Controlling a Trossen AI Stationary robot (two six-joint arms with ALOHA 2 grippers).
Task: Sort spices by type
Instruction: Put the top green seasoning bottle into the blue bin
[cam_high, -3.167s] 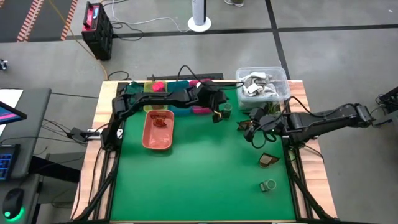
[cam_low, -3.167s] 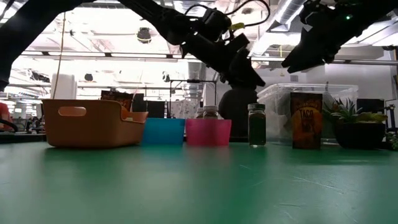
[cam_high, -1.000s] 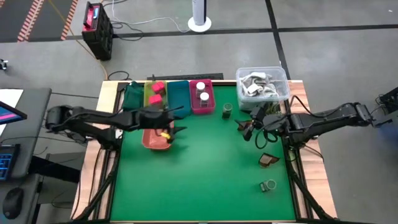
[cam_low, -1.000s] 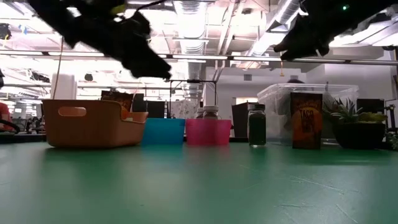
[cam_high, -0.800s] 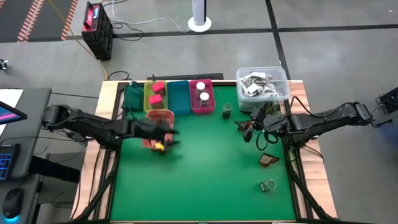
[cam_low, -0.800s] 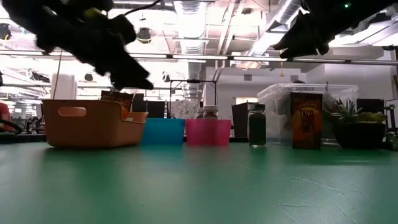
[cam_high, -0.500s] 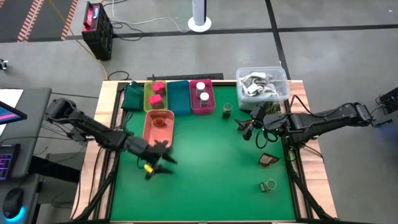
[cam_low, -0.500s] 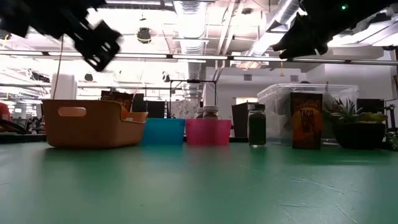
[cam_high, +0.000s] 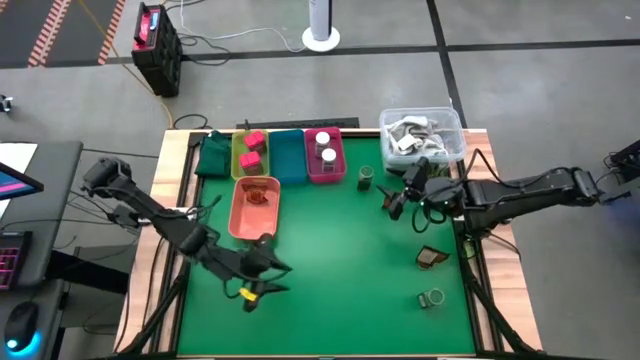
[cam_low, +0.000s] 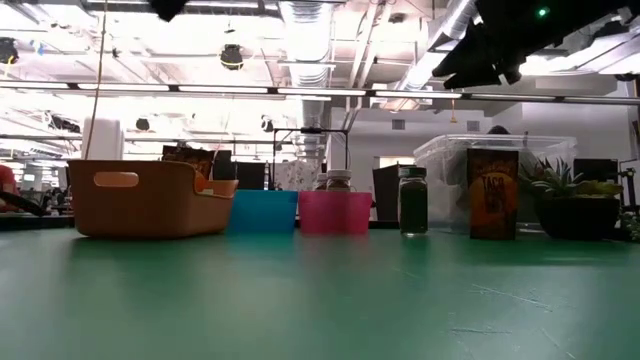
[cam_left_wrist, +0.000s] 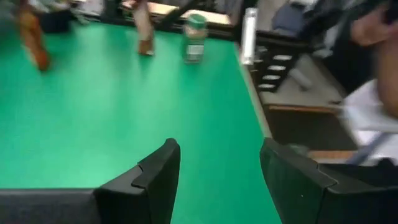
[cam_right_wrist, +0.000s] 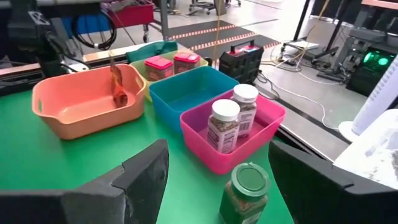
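My left gripper (cam_high: 262, 281) (cam_left_wrist: 219, 149) hovers open over the mat's near-left part, touching nothing. My right gripper (cam_high: 394, 200) (cam_right_wrist: 217, 152) is open above the mat, near the dark green jar (cam_high: 366, 178) (cam_right_wrist: 244, 190) standing upright on its base. Two pink boxes (cam_high: 250, 148) sit in the yellow tray. Two white-capped jars (cam_right_wrist: 231, 118) stand in the magenta tray (cam_high: 323, 170). One brown packet (cam_right_wrist: 117, 84) leans in the salmon tray (cam_high: 240, 222). Another brown packet (cam_high: 432, 258) and a green jar (cam_high: 432, 298) stand near the right edge. A third packet (cam_low: 493, 193) stands upright.
A teal tray (cam_high: 287, 158) sits between the yellow and magenta trays. The clear tub (cam_high: 420, 135) of white-grey things stands at the far right corner, with a small plant (cam_low: 575, 200) beside it. A person shows past the table's edge in the left wrist view.
My left gripper has swung from beside the green jar near the magenta tray toward the table's near edge and has risen out of the low view. It carries nothing. No spice or tray has moved.
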